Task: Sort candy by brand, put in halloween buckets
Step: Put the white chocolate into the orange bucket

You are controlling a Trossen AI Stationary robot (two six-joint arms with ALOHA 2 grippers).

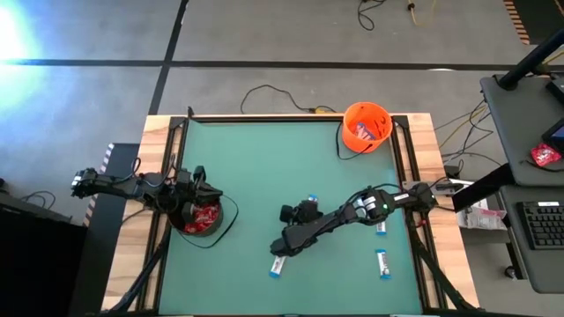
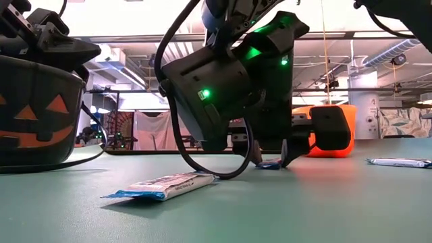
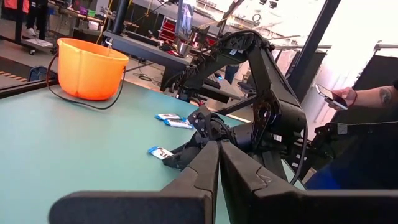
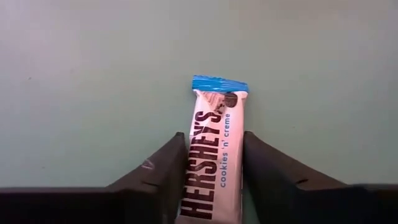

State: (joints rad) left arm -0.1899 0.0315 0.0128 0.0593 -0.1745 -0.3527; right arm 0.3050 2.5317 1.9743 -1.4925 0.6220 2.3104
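My right gripper (image 4: 214,135) (image 1: 282,249) is low over the table's near middle, open, with one finger on each side of a white-and-blue candy bar (image 4: 214,118) (image 1: 278,265) (image 2: 165,185) that lies flat on the mat. My left gripper (image 3: 217,146) (image 1: 196,198) is shut and empty, hovering over the black bucket (image 1: 201,222) (image 2: 34,115), which holds red packets (image 1: 208,217). The orange bucket (image 1: 367,126) (image 3: 90,65) stands at the far right with white-and-blue bars inside. My right gripper's fingers (image 4: 168,168) stand close against the bar's two long edges (image 4: 194,143), coming from above and lying along the bar. I cannot tell whether they touch it. The bar's wrapper shows no crumpling and it lies on the mat.
Three more white-and-blue bars lie on the mat (image 1: 311,201) (image 1: 381,227) (image 1: 382,262). The black bucket's wire handle (image 1: 231,224) droops onto the mat. A person's hand with a phone (image 3: 348,96) shows beyond the right edge. A desk with a keyboard (image 1: 542,224) stands at the right.
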